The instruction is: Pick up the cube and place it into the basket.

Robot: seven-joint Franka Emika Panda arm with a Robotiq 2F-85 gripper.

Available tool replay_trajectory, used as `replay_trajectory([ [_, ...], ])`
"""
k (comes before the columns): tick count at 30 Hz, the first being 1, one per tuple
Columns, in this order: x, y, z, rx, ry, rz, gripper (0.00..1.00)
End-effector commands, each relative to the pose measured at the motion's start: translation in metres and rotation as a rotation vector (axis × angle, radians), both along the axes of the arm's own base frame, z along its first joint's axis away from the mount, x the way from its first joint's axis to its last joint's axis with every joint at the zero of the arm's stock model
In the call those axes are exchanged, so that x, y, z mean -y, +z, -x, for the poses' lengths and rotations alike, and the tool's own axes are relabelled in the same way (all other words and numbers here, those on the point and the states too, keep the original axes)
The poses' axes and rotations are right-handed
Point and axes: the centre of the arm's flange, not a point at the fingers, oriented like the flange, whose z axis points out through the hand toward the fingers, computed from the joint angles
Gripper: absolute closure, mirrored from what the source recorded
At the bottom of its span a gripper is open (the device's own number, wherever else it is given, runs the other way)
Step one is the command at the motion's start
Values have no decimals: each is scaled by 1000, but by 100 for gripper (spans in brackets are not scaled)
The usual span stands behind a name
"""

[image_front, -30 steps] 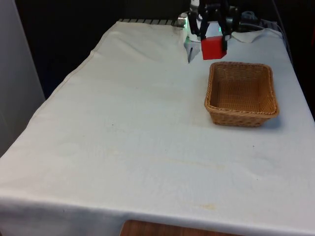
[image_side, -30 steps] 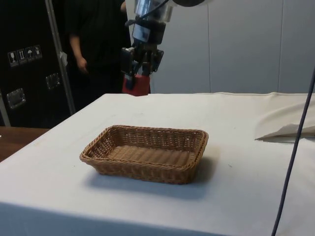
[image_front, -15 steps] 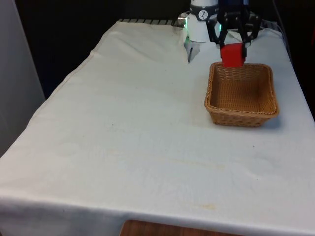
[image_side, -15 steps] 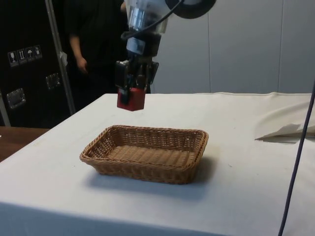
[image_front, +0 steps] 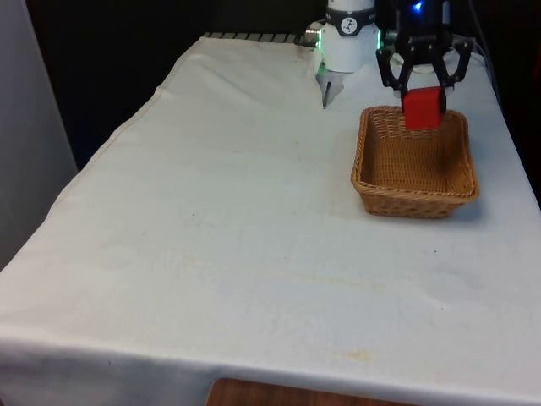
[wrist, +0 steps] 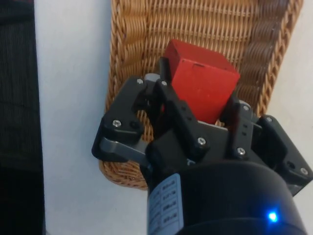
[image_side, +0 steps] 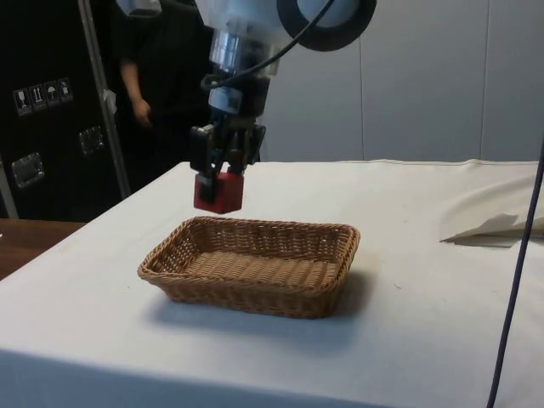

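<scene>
White-clothed worktop (image_front: 237,220), cloth wrinkled near the far end. Resting directly on it, toward the front view's right: woven wicker basket (image_front: 414,196), rectangular, sitting flat and upright. Folded cloth bunched at one edge (image_side: 497,223).

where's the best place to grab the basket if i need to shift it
Take the wicker basket by one long wall, coming from above with fingers astride the rim: walls are thin and upright, the top open. Use the side away from the gripper, which holds the red cube over one end.
</scene>
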Motion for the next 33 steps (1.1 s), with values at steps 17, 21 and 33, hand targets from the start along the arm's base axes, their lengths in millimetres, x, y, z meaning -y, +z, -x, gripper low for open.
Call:
replay_trajectory([
  [17,-12,-13,4,-17,46,58,98],
  [21,-14,-16,2,-19,47,93,98],
  [33,-34,-36,-4,-29,68,120,98],
])
